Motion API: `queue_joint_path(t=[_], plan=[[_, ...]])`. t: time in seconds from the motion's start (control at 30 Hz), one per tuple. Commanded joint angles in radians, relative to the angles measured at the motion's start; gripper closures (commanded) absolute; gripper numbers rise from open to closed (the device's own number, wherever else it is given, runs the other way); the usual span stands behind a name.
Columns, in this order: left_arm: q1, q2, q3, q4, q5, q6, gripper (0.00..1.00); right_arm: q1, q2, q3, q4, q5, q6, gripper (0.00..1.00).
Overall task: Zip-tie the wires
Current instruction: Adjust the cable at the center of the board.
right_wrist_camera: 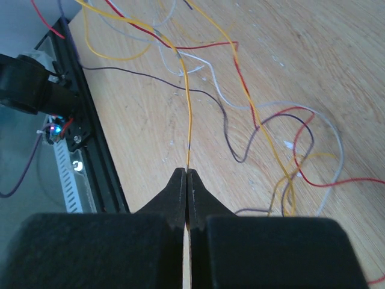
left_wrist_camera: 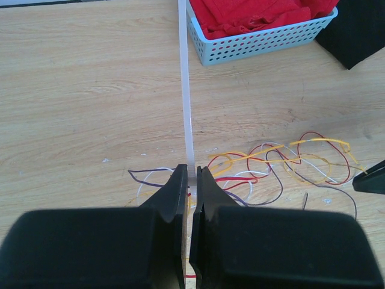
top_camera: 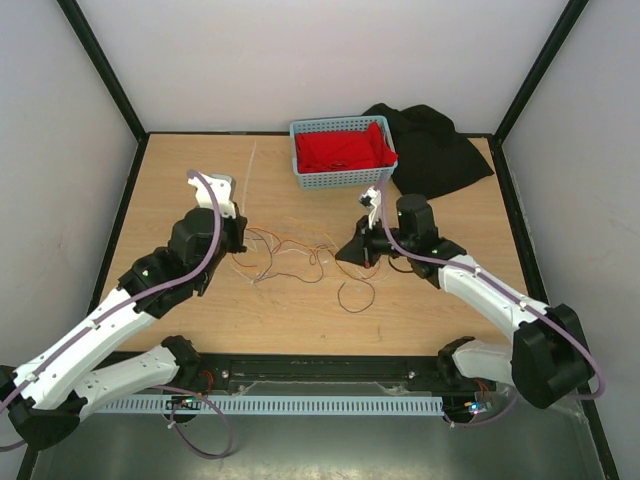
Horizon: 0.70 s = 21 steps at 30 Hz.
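Two end effectors are out over the bench (top_camera: 270,320), one on each side of the blue basket (top_camera: 343,178), which sits at the far middle of the wood.

Left of the basket and nearer the arm bases, the left end effector (left_wrist_camera: 191,173) has its fingers pinched narrow on the zip tie (left_wrist_camera: 186,90). The whitish strip comes out from between the fingertips and runs straight across the bench toward the far edge. It passes just beside the basket's left corner, and I cannot tell whether it touches it.

In front of the basket, between the two end effectors, the wires (top_camera: 300,260) lie in a loose, curly tangle flat on the wood. The strands are dark brown-purple, red, orange-yellow and pale grey, looping over one another. One dark loop trails toward the near edge, a little apart from the rest.

In front of the basket's right corner, the right end effector (right_wrist_camera: 186,173) is closed tight on a single orange wire (right_wrist_camera: 189,120). This strand leaves the fingertips in a nearly straight line and runs back into the tangle.

Inside the basket lies a crumpled red cloth (top_camera: 340,148). Right of the basket, just beside its wall, a black cloth (top_camera: 435,145) is heaped on the bench.
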State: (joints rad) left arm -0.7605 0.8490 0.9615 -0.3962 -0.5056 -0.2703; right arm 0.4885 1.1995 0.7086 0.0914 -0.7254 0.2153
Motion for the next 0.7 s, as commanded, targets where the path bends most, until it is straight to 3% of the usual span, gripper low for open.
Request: queue_joint_path(t=[0.0,0.2,0.3,0.43,0.67], plan=[[0.007,0.002,-0.012,0.004,0.008,-0.015,1.0,0.045,0.038,0.052,0.079,-0.018,0.034,0.96],[0.006,0.012,-0.014,0.004,0.015,-0.035,1.0,0.057,0.03,0.089,0.002,0.076,0.009,0.52],[0.007,0.021,-0.01,0.004,0.004,-0.033,1.0,0.06,-0.044,0.089,-0.025,0.145,-0.015,0.39],[0.008,0.034,-0.004,0.005,-0.005,-0.039,1.0,0.108,-0.115,0.077,0.049,0.155,-0.001,0.33],[0.007,0.041,0.002,0.004,-0.008,-0.069,1.0,0.342,-0.049,-0.01,0.412,0.229,0.103,0.32]])
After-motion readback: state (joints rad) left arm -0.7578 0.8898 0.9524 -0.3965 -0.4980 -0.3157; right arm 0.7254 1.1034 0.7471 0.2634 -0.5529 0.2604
